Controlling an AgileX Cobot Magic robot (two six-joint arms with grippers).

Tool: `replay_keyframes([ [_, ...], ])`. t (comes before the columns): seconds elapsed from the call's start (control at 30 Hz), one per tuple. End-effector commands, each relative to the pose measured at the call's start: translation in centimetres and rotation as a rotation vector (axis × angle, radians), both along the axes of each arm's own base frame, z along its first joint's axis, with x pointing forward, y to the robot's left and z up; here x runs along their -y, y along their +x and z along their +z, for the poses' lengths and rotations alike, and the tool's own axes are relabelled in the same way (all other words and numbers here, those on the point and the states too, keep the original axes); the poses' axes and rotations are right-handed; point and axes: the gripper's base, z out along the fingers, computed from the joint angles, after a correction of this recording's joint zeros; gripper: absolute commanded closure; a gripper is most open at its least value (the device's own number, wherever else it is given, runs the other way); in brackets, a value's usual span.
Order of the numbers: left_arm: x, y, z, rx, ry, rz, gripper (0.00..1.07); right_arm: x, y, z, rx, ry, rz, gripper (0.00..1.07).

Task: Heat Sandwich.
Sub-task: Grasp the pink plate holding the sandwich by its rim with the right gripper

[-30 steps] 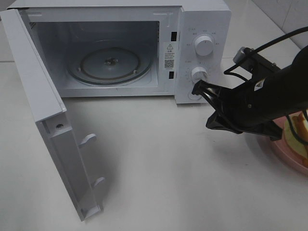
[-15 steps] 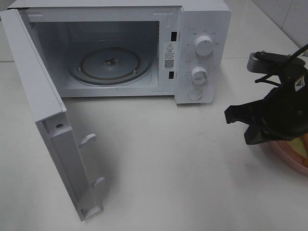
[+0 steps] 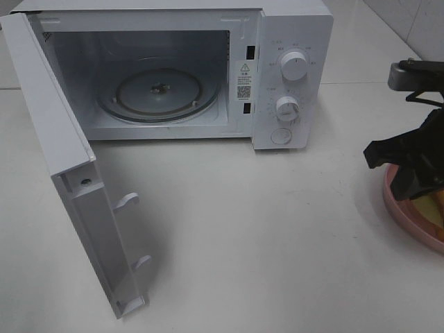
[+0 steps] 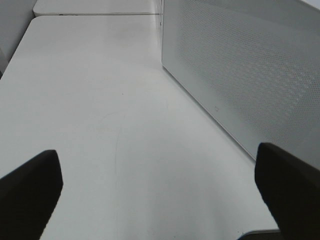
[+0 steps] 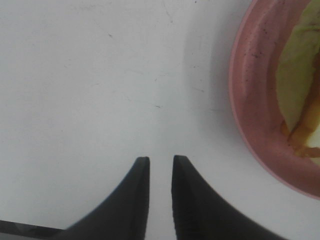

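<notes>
The sandwich (image 3: 434, 209) lies on a round pink plate (image 3: 397, 205) at the right edge of the table, mostly hidden behind my right arm. In the right wrist view the sandwich (image 5: 299, 82) shows pale green and orange-brown layers on the plate (image 5: 250, 105). My right gripper (image 3: 386, 173) hangs over the plate's left rim; its jaws (image 5: 160, 162) stand a narrow gap apart, over bare table beside the plate, with nothing between them. My left gripper (image 4: 157, 152) is wide open and empty, low over the table beside the microwave's perforated side wall (image 4: 250, 65).
The white microwave (image 3: 291, 41) stands at the back with its door (image 3: 69, 173) swung out to the left. Its glass turntable (image 3: 158, 90) is bare. The white table (image 3: 263, 236) stretches between door and plate. The left arm does not show in the high view.
My right arm has swung right, away from the microwave's control panel toward the pink plate. Its jaws have parted slightly. The left gripper has not moved.
</notes>
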Motion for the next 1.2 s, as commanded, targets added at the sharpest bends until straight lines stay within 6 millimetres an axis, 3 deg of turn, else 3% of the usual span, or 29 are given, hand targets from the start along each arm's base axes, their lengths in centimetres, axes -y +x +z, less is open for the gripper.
replay_keyframes([
  [0.03,0.0,-0.3,0.0,0.036,-0.003,0.002,0.03,0.5,0.4,1.2,0.02,-0.032,0.033,0.75],
  [0.13,0.0,-0.3,0.0,0.036,-0.003,0.002,0.03,0.8,0.8,1.8,0.037,-0.052,0.043,0.65],
  [0.17,0.0,-0.3,0.0,0.036,-0.003,0.002,0.03,0.8,1.0,2.2,0.049,-0.062,0.054,0.51],
  [0.23,0.0,-0.3,0.0,0.036,-0.003,0.002,0.03,0.9,1.0,2.3,0.057,-0.074,0.074,0.33],
  [0.27,0.0,-0.3,0.0,0.036,-0.003,0.002,0.03,0.9,1.0,2.3,0.057,-0.074,0.074,0.33],
  [0.3,0.0,-0.3,0.0,0.036,-0.003,0.002,0.03,0.9,1.1,2.1,0.053,-0.079,0.089,0.16],
  [0.4,0.0,-0.3,0.0,0.036,-0.003,0.002,0.03,0.9,1.2,1.5,0.009,-0.092,0.11,0.02],
  [0.6,0.0,-0.3,0.0,0.036,-0.003,0.002,0.03,0.8,1.6,0.3,-0.052,-0.102,0.118,0.04],
  [1.2,0.0,-0.3,0.0,0.036,-0.003,0.002,0.03,0.0,5.5,-2.8,-0.172,-0.121,0.131,0.09],
])
